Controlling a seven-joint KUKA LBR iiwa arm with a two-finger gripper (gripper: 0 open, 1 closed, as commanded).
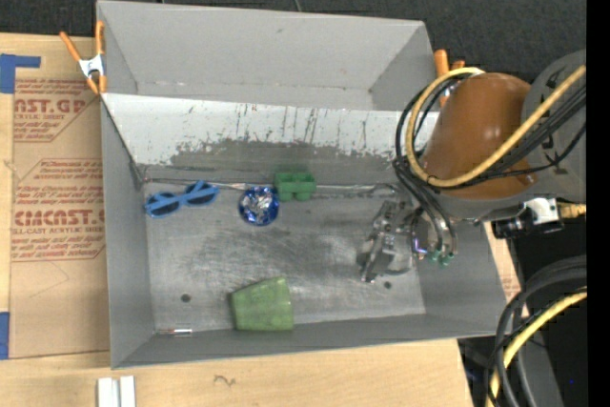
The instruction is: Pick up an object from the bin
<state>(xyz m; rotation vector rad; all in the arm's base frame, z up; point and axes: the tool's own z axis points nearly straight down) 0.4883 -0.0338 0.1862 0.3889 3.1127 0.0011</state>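
Here the hand point(379, 264) points down at the bin's point(305, 257) right floor, grip unreadable

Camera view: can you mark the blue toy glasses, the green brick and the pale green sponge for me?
blue toy glasses point(181, 199), camera view, middle of the frame, between the lenses.
green brick point(294, 184), camera view, centre of its top face.
pale green sponge point(262, 306), camera view, centre of its upper face.

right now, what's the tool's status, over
Tool over bare floor, right side of bin, no thing seen in it. Nearest: green brick at back wall, pale green sponge at front. Nothing between.
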